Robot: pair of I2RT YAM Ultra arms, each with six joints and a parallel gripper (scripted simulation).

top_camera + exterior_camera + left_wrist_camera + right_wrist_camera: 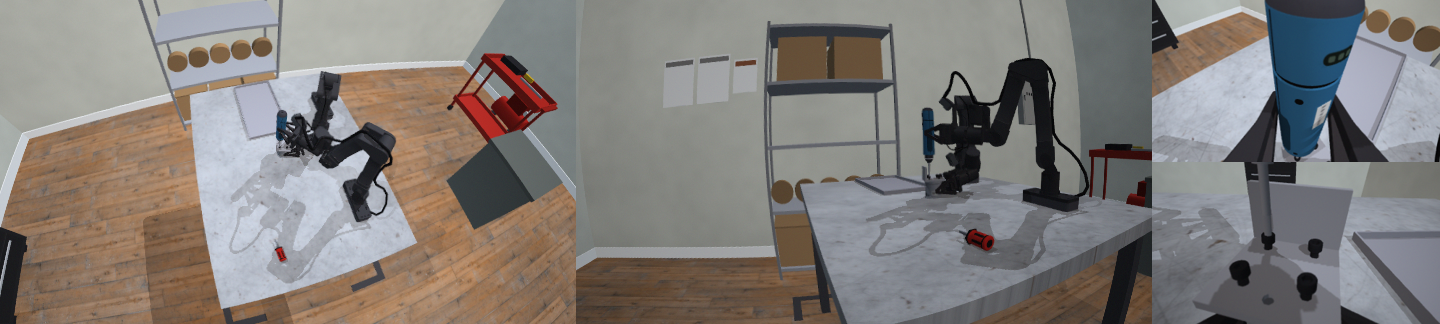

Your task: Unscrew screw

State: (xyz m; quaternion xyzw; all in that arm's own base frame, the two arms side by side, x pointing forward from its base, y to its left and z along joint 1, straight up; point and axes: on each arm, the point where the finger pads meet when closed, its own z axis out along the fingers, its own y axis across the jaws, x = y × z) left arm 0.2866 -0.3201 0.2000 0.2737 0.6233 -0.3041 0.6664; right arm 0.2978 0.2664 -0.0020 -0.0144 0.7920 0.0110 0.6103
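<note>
The electric screwdriver stands upright in my left gripper, which is shut on its blue barrel. In the right wrist view its bit ends in the head of the far-left screw. That screw stands raised, with shank showing below its head. Three other screws, near left, near right and far right, also stand raised on the bracket. The joint module stands upright under the bracket. My right gripper is low and shut on the module; its fingertips are mostly hidden.
A grey tray lies just beyond the module. A red screwdriver lies far off towards the table's near edge. The two arms are close together around the module, the left one above the right.
</note>
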